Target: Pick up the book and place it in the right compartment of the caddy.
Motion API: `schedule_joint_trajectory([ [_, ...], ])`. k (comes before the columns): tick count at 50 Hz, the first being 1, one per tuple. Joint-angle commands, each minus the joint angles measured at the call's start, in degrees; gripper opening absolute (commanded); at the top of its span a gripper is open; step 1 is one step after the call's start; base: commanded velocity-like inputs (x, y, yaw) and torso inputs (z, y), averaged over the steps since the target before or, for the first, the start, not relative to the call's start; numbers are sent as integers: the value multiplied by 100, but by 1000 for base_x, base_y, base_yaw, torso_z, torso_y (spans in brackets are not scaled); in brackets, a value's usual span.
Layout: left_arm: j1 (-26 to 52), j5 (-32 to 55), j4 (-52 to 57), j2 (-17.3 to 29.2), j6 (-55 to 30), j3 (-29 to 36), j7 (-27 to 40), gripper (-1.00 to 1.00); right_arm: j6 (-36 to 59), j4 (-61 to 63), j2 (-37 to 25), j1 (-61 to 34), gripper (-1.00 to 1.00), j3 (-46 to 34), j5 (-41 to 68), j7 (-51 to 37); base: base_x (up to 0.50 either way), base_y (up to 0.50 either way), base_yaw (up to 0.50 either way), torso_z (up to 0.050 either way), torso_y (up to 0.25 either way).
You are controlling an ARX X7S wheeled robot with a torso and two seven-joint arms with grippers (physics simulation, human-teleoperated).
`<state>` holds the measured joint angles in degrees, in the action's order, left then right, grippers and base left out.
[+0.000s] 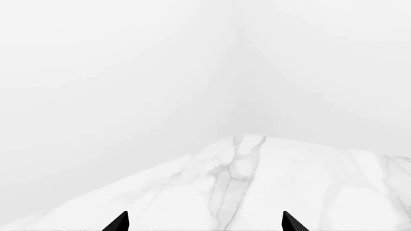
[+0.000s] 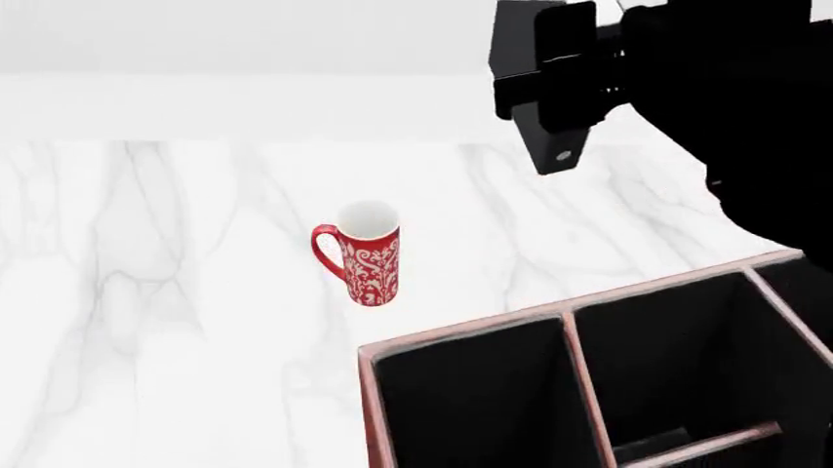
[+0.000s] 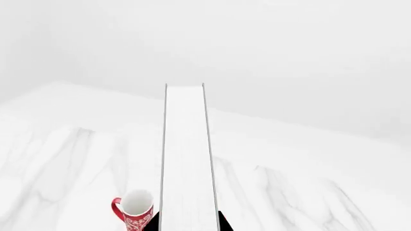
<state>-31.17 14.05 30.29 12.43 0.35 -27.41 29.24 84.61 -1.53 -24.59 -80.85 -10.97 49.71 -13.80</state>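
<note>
Your head camera looks down on the marble table [image 2: 170,292], mug [image 2: 365,252] just left of centre. Your right wrist camera shares that mug [image 3: 136,209]; the left sees only marble.

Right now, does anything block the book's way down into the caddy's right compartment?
Nothing visible does. The right gripper holds the book raised above the caddy. The patterned mug stands apart on the marble table.

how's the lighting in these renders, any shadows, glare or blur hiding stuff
Head view: flat, even light, no glare; the mug stays sharp with almost no shadow, while the right arm and caddy interior render pure black, detail lost. Right wrist view: the book page edges nearly merge with the white background. Left wrist view: washed-out white, only faint marble veins and the left pincer tips.
</note>
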Motion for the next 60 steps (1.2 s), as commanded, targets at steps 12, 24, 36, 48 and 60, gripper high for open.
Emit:
schedule_joint_trajectory([
  [12, 10, 17, -115, 5, 82, 36, -4, 100, 267, -188, -510, -94, -100, 641, -275, -1031, 0, 0, 0, 0, 1],
  [24, 5, 58, -96, 27, 75, 28, 4, 100, 517, -557, -649, -258, -100, 985, -80, -2012, 0, 0, 0, 0, 2],
  [36, -1, 62, -200, 21, 166, 36, -12, 100, 501, -1679, -1435, -762, -100, 570, 3447, -5057, 0, 0, 0, 0, 2],
  [48, -45, 122, -192, 22, 215, -7, -16, 100, 291, -1443, -2266, -425, -100, 161, 5938, -7016, 0, 0, 0, 0, 2],
  [60, -53, 152, -199, 19, 257, -8, -15, 100, -12, -1176, -3049, -396, -100, -351, 6779, -7473, 0, 0, 0, 1, 2],
])
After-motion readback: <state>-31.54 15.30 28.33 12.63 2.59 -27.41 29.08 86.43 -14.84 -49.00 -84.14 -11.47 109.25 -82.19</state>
